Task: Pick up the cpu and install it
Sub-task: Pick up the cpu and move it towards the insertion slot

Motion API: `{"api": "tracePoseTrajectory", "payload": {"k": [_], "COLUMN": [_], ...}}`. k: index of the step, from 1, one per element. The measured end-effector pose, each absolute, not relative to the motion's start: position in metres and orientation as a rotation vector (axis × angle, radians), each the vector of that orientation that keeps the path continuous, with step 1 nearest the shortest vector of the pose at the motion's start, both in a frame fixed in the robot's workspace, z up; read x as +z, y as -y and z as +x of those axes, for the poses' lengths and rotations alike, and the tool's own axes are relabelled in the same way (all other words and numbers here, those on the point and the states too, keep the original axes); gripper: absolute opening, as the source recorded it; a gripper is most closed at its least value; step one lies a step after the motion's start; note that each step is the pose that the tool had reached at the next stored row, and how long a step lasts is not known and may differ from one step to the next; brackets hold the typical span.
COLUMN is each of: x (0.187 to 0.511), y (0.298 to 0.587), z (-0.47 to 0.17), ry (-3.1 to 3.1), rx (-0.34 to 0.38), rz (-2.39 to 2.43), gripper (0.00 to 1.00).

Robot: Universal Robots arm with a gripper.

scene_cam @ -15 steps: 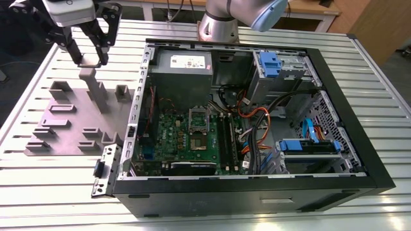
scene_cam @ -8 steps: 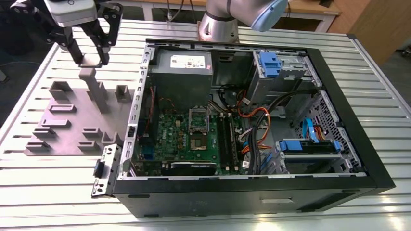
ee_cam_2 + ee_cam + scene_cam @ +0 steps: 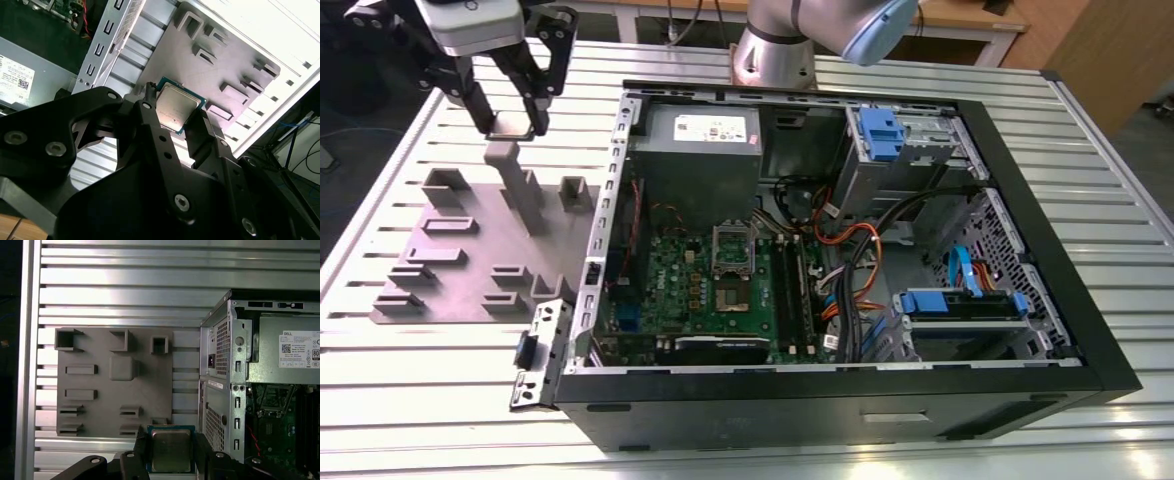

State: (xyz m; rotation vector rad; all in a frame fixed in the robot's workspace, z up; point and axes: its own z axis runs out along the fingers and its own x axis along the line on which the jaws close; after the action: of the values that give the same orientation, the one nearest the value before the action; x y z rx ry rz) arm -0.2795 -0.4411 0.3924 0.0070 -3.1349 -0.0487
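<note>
Holding the cpu over the holder plate

Gripper clamps the cpu by its edges, at ten o'clock of the case in the exterior view. Thin edge grip, perhaps skewed: a tilt could drop it or foul the socket.

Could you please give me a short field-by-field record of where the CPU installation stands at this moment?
gripper: shut on the cpu, gripping two opposite edges
cpu: in the air over the grey holder plate, metal top seen in both wrist views
holder plate: on the slatted table, at the exterior view's left of the computer case
computer case: open, green motherboard exposed
install: not yet done, cpu outside the case
</note>
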Motion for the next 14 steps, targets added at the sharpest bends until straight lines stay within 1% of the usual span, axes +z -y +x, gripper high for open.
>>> {"api": "tracePoseTrajectory", "payload": {"k": [14], "x": [0.3925], "y": [0.4411], "z": [-0.2767], "ry": [3.135], "rx": [-0.049], "rz": [0.007], "gripper": [0.47]}}
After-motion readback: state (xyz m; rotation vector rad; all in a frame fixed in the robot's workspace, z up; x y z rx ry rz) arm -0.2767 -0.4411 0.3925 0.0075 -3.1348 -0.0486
